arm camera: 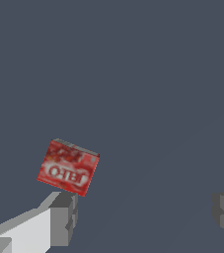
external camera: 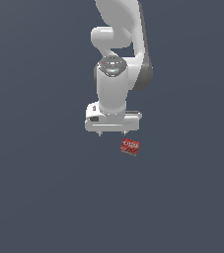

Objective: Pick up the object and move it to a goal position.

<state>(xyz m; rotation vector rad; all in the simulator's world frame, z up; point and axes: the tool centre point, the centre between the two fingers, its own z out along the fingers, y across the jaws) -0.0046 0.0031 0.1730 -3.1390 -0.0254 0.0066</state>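
Gripper (external camera: pixel 111 133) spread wide, probably above the red block (external camera: pixel 130 147) beside it; nothing grasped, everything left.

- A plain dark slate-blue surface (external camera: pixel 39 197) fills the exterior view from edge to edge, flat and without texture or markings.
- The same surface (arm camera: pixel 133 74) takes up the wrist view's background, evenly lit, with only a faint lighter diagonal band across it.
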